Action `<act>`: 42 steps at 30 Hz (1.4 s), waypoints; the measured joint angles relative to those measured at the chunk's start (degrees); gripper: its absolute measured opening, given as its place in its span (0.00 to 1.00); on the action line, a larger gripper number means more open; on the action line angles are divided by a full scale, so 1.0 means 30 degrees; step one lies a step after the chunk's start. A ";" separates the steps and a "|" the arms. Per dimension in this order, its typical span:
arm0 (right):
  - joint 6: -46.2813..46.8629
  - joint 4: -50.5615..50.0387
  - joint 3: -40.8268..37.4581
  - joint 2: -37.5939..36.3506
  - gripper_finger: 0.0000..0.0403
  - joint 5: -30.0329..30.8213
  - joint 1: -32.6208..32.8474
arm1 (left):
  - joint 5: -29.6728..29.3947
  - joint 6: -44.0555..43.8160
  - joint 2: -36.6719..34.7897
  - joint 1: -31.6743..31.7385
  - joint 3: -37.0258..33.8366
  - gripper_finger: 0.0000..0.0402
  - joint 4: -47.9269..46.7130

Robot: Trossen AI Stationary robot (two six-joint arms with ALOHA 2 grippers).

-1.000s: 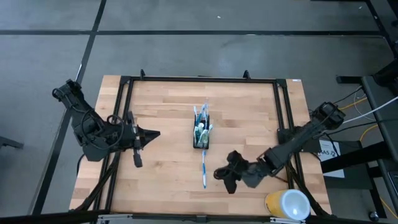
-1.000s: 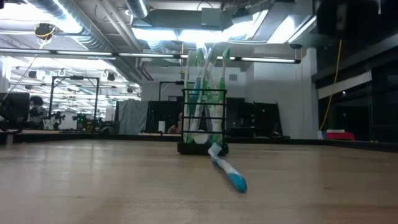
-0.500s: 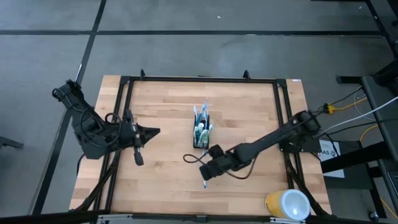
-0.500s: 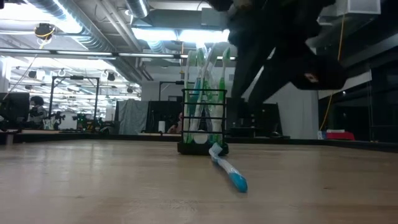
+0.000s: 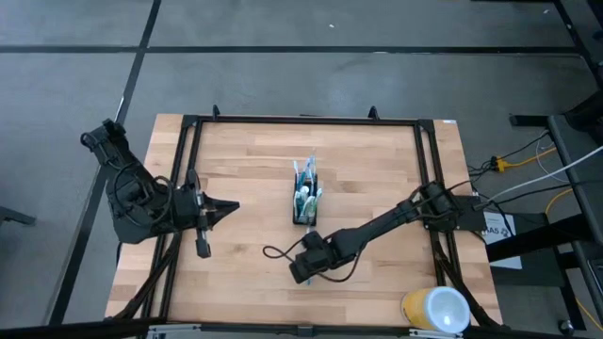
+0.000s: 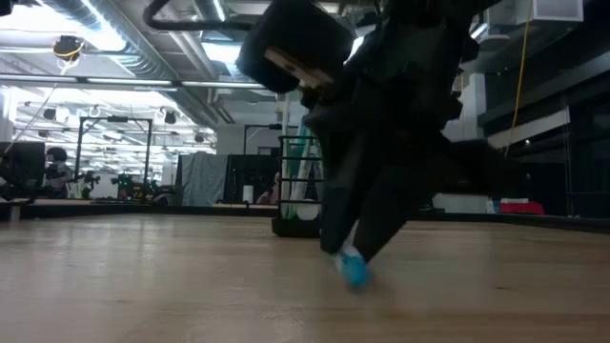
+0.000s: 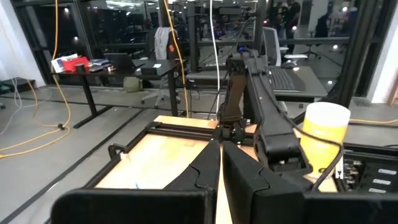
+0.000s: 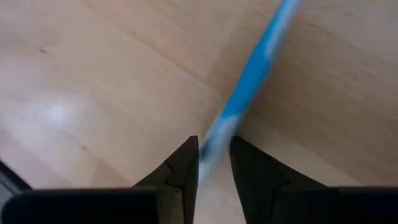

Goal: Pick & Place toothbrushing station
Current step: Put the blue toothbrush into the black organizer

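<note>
The toothbrushing station, a small black mesh holder [image 5: 304, 202] with toothbrushes standing in it, sits at the table's middle. It also shows in the low view [image 6: 295, 181] behind my right arm. A blue-white toothbrush [image 8: 255, 68] lies flat on the table just near of the holder, its blue end [image 6: 353, 272] toward the near edge. My right gripper [image 5: 303, 268] points steeply down over it, open, one finger on each side of the handle [image 8: 213, 158]. My left gripper [image 5: 236, 203] hovers shut at the table's left, pointing level toward the holder. My right gripper comes from above, slanting down, with its fingers [image 8: 186, 165] across the toothbrush's handle [image 8: 219, 127], which runs through the gap between them and lies flat on the table. Whether the fingertips touch the handle, I cannot tell.
A large yellow-and-white cup [image 5: 435, 309] lies at the near right corner, just off the black frame. The frame's rails [image 5: 188, 169] run along the table's left, far and right sides. Bare wood lies to the holder's left and right.
My right gripper has swung from the near right part of the table toward the left, dropped and tipped steeply downward, ending over the lying toothbrush. The toothbrush has shifted a little, and the holder has stayed where it was.
</note>
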 joint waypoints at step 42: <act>0.0844 -0.7112 0.1787 -0.2426 0.13 0.4875 0.3753 | -0.3732 -0.4527 0.0007 -0.0664 0.0000 0.14 -0.2106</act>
